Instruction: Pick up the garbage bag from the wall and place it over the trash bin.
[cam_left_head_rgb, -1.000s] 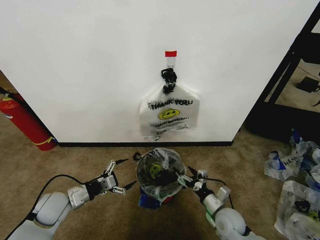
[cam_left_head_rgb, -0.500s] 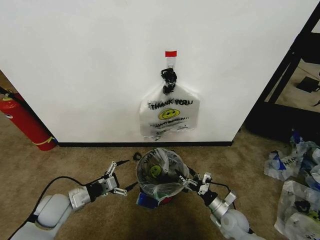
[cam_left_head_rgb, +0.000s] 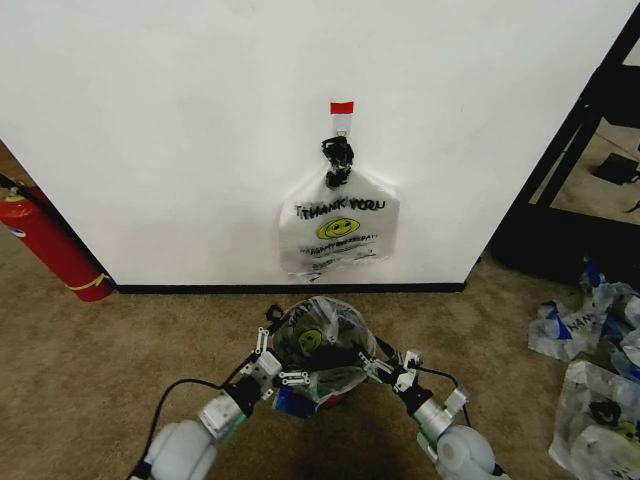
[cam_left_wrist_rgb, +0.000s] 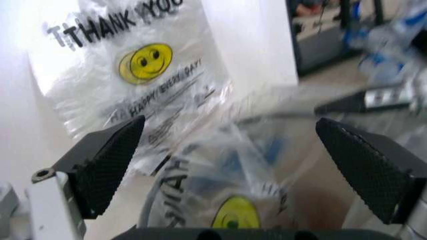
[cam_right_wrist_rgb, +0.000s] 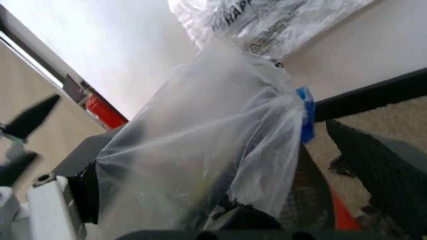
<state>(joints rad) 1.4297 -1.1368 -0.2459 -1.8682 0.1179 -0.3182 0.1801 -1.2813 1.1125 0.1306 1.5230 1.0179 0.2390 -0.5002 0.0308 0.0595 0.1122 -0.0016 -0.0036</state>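
bundle of bags (cam_left_head_rgb: 338, 233) hanging on the wall (cam_left_head_rgb: 180, 120): black "THANK YOU" above a yellow smiley face, smaller line below partly legible as "HAPPY", fine print under it too small to read | garbage bag (cam_left_wrist_rgb: 220, 200) in the trash bin (cam_left_head_rgb: 322, 345): yellow smiley face, black letters beside it unreadable

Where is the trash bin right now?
In the head view, the trash bin stands on the carpet below the wall-hung bag bundle, between the left gripper and right gripper.
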